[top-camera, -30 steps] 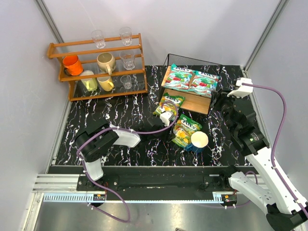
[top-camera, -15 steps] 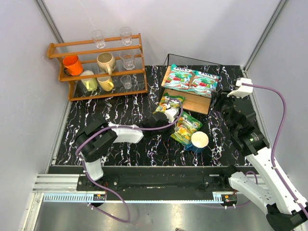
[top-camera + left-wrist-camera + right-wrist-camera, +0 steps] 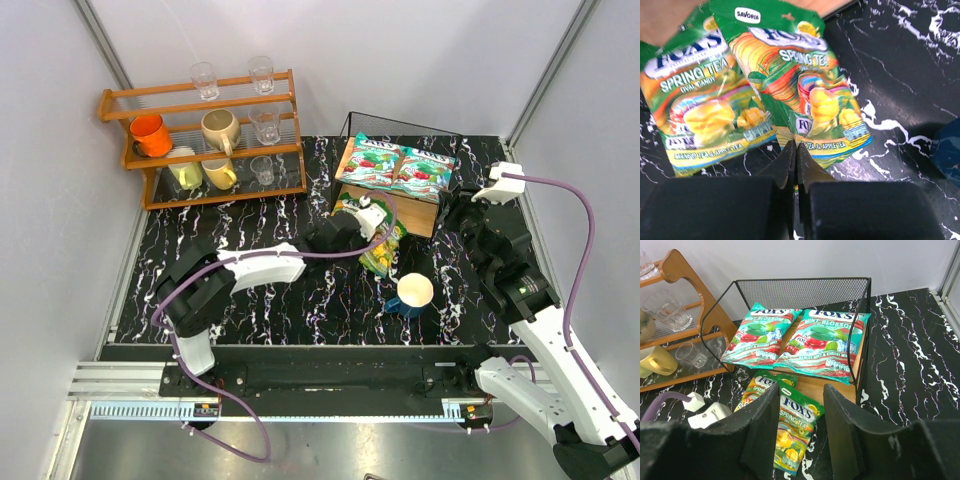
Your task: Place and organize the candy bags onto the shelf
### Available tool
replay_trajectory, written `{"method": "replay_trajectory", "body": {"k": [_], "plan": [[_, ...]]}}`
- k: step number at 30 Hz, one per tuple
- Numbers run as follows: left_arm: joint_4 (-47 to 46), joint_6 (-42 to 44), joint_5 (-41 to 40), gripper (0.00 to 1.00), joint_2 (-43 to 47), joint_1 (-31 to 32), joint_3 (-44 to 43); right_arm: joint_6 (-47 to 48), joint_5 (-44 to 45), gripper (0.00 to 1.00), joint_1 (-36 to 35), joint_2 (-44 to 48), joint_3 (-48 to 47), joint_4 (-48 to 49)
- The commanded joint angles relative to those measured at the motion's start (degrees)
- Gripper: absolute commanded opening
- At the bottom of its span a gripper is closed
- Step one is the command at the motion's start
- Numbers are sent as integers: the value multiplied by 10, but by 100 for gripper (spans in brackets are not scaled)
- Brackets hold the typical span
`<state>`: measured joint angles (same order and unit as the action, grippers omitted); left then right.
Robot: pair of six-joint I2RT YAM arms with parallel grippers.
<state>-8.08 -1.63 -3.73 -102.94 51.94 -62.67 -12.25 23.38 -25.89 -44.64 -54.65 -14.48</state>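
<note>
Candy bag point(image 3: 805, 95), a yellow-green glossy fruit-print packet, is now clenched at its lower edge by the left gripper point(image 3: 795, 150). It has slid across the black marble surface point(image 3: 300, 310) to the front edge of the two-tier wooden, wire-framed shelf point(image 3: 410, 213), so it looks ready for the lower board.

On the shelf point(image 3: 832, 386), teal bags point(image 3: 822, 347) cover the top board; the lower board's right is bare, cup point(image 3: 414, 291) nearby.

A white-and-blue cup point(image 3: 413, 292) stands near right on the black marbled table point(image 3: 270, 305), while at far left an orange-brown wooden rack point(image 3: 230, 192) carries an orange mug point(image 3: 150, 133), pale mugs point(image 3: 220, 127) and clear glasses point(image 3: 204, 80).
</note>
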Motion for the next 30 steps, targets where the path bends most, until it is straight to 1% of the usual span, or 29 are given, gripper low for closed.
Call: {"method": "replay_trajectory", "body": {"k": [1,12,18,19,24,30], "plan": [[-21,35,-21,0,-2,-3,-66,4,14,49,-4,1,-4,15],[-12,37,5,0,-90,-22,-176,11,17,49,-4,-6,-5,16],[-17,17,-5,0,-129,-27,-220,9,17,49,-4,-9,-5,17],[-20,0,-7,0,-136,-28,-225,9,17,49,-4,-10,-4,18],[-34,-31,-38,0,-138,-33,-236,8,18,49,-3,-9,-5,17],[-61,-50,-53,0,-117,-46,-214,6,18,49,-4,-9,-1,18]]}}
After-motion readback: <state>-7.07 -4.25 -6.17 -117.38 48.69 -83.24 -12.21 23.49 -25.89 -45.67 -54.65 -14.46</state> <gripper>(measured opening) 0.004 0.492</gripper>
